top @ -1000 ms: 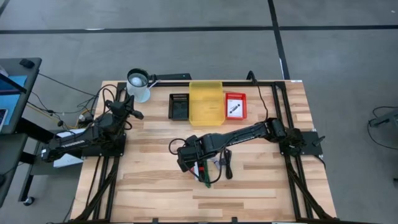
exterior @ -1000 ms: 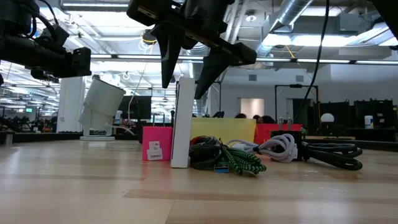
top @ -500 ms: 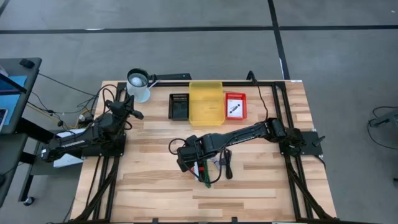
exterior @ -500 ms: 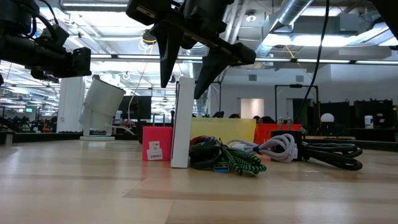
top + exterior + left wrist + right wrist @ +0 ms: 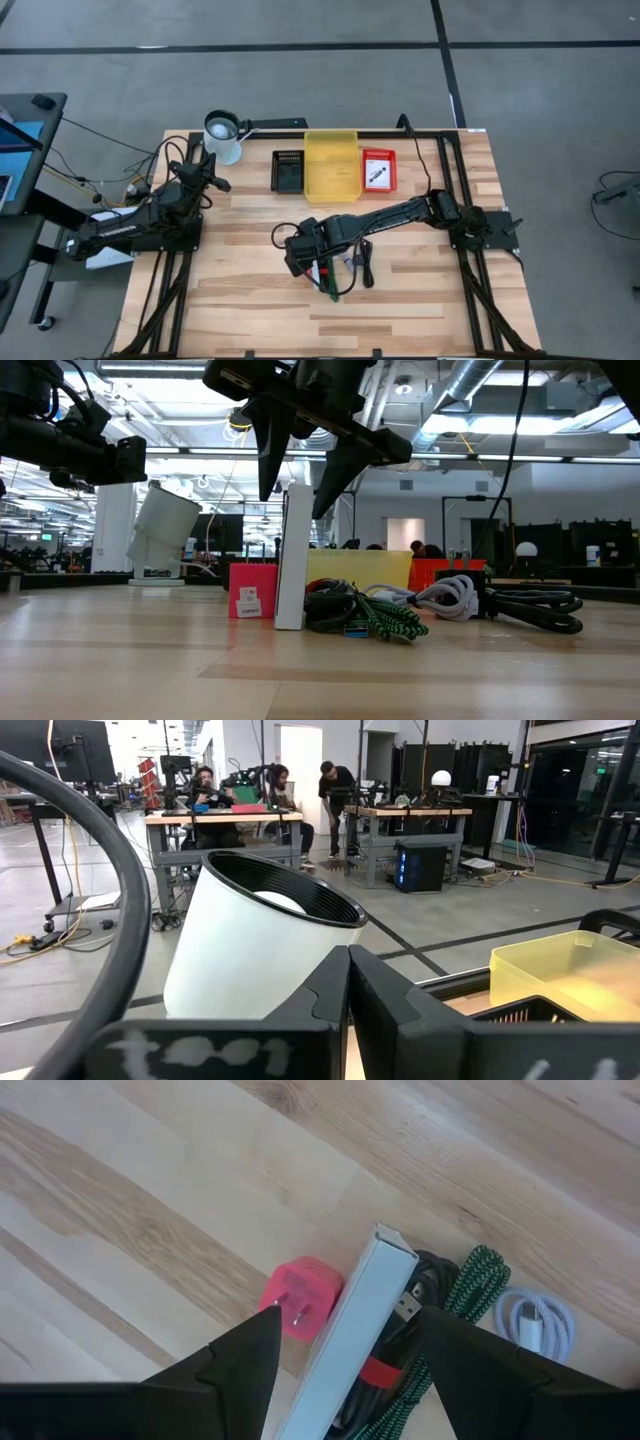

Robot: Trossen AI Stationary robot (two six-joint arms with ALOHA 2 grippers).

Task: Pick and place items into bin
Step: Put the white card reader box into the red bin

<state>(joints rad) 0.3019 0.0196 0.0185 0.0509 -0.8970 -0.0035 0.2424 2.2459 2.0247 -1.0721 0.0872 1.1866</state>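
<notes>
Right under the right claw (image 5: 297,480), which hangs partly open, a thin white box (image 5: 296,556) stands on its edge on the tabletop (image 5: 320,670). A pink plug (image 5: 300,1296) sits just beside it, and a green cable (image 5: 385,620) and a white cable (image 5: 447,596) lie tangled on its other side. If the claw bumps the box, it could tip over. It might also snag a cable. Farther back waits the yellow bin (image 5: 331,165). Off by the white cup (image 5: 255,950), the left claw (image 5: 207,170) rests shut tight.

Two black jointed arms (image 5: 400,213), each hand (image 5: 300,475) with tapered fingers.
</notes>
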